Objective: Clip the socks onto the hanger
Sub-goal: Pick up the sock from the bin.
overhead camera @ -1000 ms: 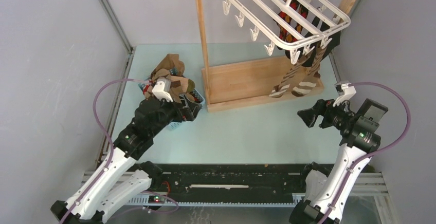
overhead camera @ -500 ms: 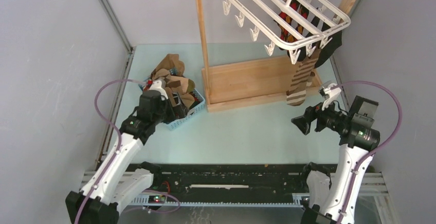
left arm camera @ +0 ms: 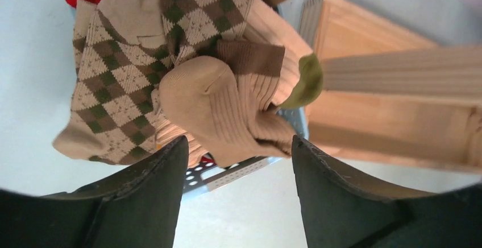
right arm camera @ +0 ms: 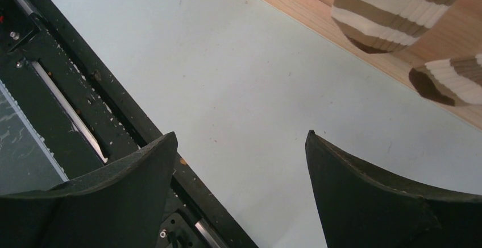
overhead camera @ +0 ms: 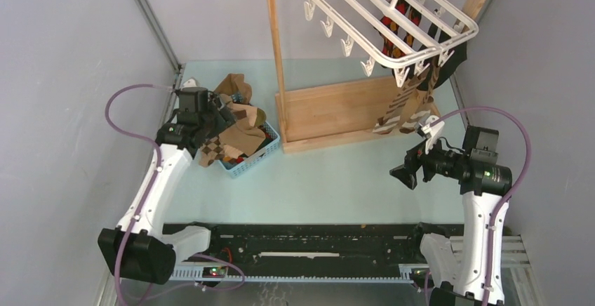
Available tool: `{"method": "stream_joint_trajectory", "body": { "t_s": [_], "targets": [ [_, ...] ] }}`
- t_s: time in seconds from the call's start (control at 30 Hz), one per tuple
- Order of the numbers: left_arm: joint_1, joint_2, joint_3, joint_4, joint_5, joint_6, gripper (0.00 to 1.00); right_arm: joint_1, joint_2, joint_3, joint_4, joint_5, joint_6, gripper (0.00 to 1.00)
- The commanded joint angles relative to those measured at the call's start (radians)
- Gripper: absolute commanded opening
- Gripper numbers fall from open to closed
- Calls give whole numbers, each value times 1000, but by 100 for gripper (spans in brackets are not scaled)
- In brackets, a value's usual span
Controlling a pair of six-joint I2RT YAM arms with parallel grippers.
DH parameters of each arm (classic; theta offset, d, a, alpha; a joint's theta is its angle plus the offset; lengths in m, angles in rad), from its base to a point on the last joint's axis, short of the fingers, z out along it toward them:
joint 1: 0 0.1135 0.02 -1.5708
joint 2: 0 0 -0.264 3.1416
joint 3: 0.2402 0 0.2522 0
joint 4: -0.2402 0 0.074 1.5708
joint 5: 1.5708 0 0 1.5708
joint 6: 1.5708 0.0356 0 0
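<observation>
A pile of socks (overhead camera: 235,120) fills a small blue basket (overhead camera: 254,157); the left wrist view shows a brown argyle sock (left arm camera: 122,83) and a plain tan sock (left arm camera: 227,108) on top. My left gripper (overhead camera: 217,118) hangs open and empty just above this pile (left arm camera: 239,141). The white hanger (overhead camera: 393,36) hangs from the wooden rail, with striped brown socks (overhead camera: 403,109) and a red-orange-black argyle sock (overhead camera: 396,22) clipped at its right end. My right gripper (overhead camera: 401,173) is open and empty, well above the table in front of the striped socks; it also shows in the right wrist view (right arm camera: 241,136).
The wooden rail stand (overhead camera: 337,113) stands at the back middle, its base beside the basket. A black rail (overhead camera: 302,239) runs along the near table edge and shows in the right wrist view (right arm camera: 68,100). Grey walls close in on both sides.
My left arm has swung back and left, bringing its gripper from the basket's front to over the sock pile. My right gripper has moved left and nearer. The hanging striped socks sway.
</observation>
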Motion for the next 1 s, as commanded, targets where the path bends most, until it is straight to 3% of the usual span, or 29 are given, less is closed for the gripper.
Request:
{"method": "stream_joint_trajectory", "body": {
  "t_s": [0.0,0.1,0.57,0.97],
  "targets": [
    [7,55,119,-69,-96,-242,70,24,10,21,45,2,-2,91],
    [7,120,180,-126,-136,-287,63,40,23,22,60,-5,9,91],
    [7,312,187,-98,-131,-357,65,80,63,6,118,-18,53,91],
    [7,336,169,-82,-133,-363,57,78,57,-11,106,-7,44,91]
  ]
}}
